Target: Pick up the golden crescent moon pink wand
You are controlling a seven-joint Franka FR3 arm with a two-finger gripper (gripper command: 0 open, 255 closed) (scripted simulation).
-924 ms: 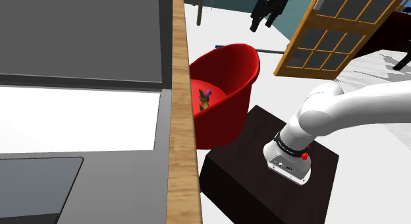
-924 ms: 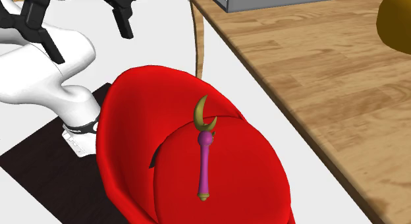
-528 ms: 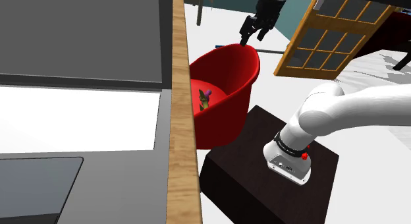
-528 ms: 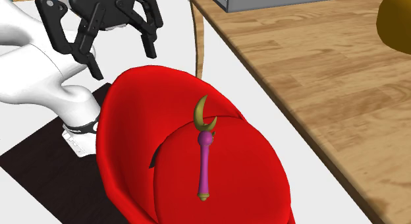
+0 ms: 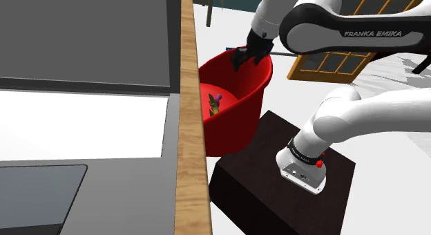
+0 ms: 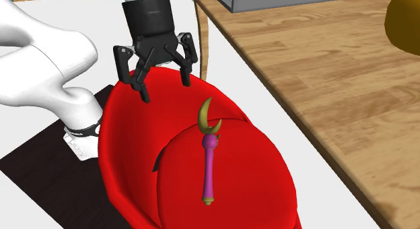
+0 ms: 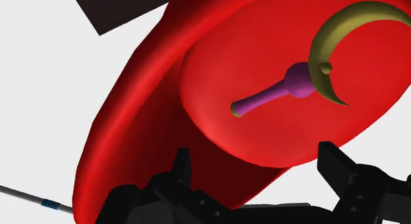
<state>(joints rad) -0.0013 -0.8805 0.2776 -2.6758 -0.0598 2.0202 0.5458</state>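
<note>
Your hand [image 6: 164, 87], spread open, hangs over the red chair's [image 6: 128, 167] back rim; the wand [image 6: 209, 160] lies flat on the seat below, beside a wooden desk [image 6: 323, 79].

We find a red tub chair [image 6: 134, 167] standing on the white floor [image 6: 272, 120]. On its seat cushion [image 6: 242, 174] lies the pink wand [image 6: 209, 160], its golden crescent [image 6: 206, 117] at the cushion's edge.

The pink wand [image 7: 296, 82] with a golden crescent lies on the red chair seat [image 7: 224, 71] beyond the parted fingers [image 7: 180, 168].
</note>
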